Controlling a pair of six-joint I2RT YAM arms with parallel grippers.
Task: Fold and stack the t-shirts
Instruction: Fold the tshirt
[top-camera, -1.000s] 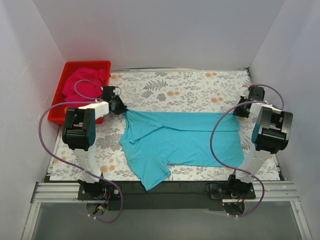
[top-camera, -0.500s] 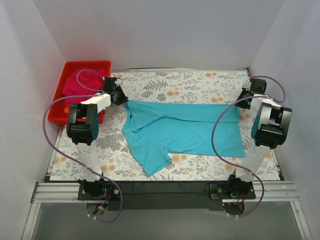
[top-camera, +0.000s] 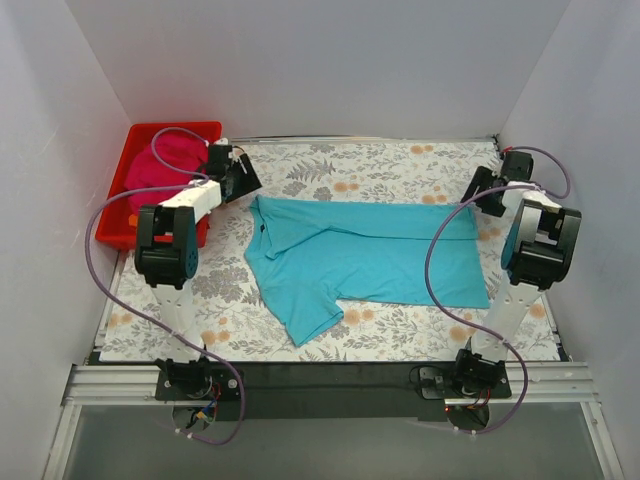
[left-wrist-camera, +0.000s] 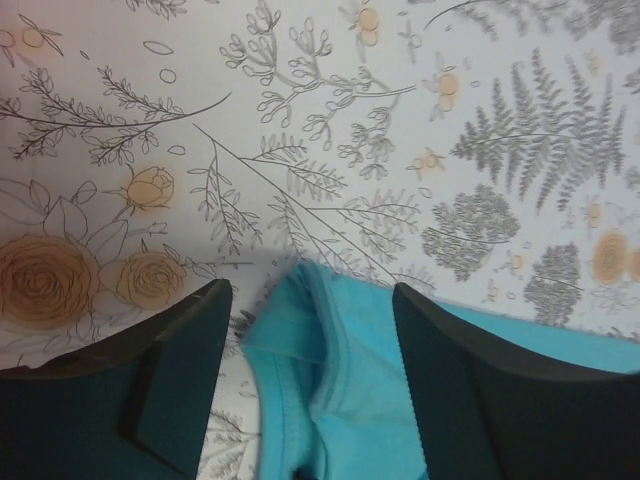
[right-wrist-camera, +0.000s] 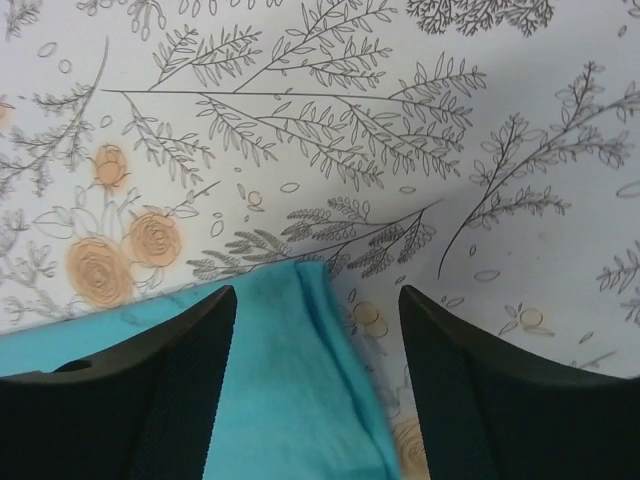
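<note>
A turquoise t-shirt (top-camera: 365, 260) lies folded lengthwise across the floral table, one sleeve pointing toward the near edge. Its far-left corner (left-wrist-camera: 320, 370) lies loose between the spread jaws of my left gripper (top-camera: 240, 181) (left-wrist-camera: 312, 300), which is open above it. The shirt's far-right corner (right-wrist-camera: 290, 390) lies under my right gripper (top-camera: 482, 196) (right-wrist-camera: 318, 300), also open and holding nothing. A magenta t-shirt (top-camera: 165, 165) sits bunched in the red tray (top-camera: 122, 188) at the far left, partly hidden behind the left arm.
White walls enclose the table on three sides. The floral tablecloth (top-camera: 380, 165) shows bare beyond the shirt and along the near edge. Purple cables (top-camera: 435, 280) loop from both arms over the shirt's right part and the left side.
Both grippers carried the shirt's far edge away from the bases, then opened and let go of the corners. The shirt now lies flat farther back on the table.
</note>
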